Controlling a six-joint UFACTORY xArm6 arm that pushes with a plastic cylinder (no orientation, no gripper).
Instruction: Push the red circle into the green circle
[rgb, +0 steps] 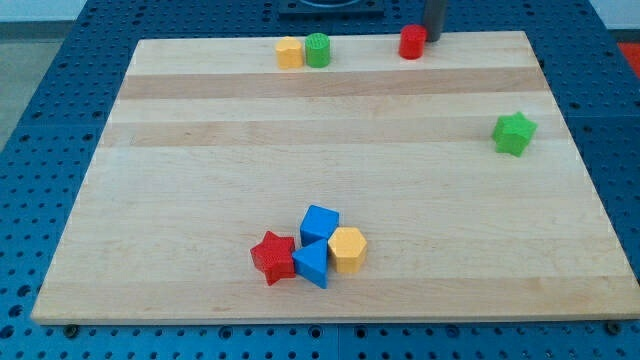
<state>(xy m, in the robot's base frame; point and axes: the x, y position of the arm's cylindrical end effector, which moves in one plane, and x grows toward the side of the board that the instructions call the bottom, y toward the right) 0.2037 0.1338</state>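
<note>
The red circle (411, 42) stands near the top edge of the wooden board, right of centre. The green circle (317, 50) stands further left along the same edge, touching a yellow block (290, 52) on its left side. The dark rod comes down from the view's top, and my tip (435, 38) is right next to the red circle's right side. A gap of bare board lies between the red circle and the green circle.
A green star (514, 133) lies at the board's right. Near the bottom centre sits a cluster: a red star (273, 257), a blue cube (319, 224), a blue triangle (312, 264) and a yellow hexagon (347, 249). The board (200, 180) rests on a blue perforated table.
</note>
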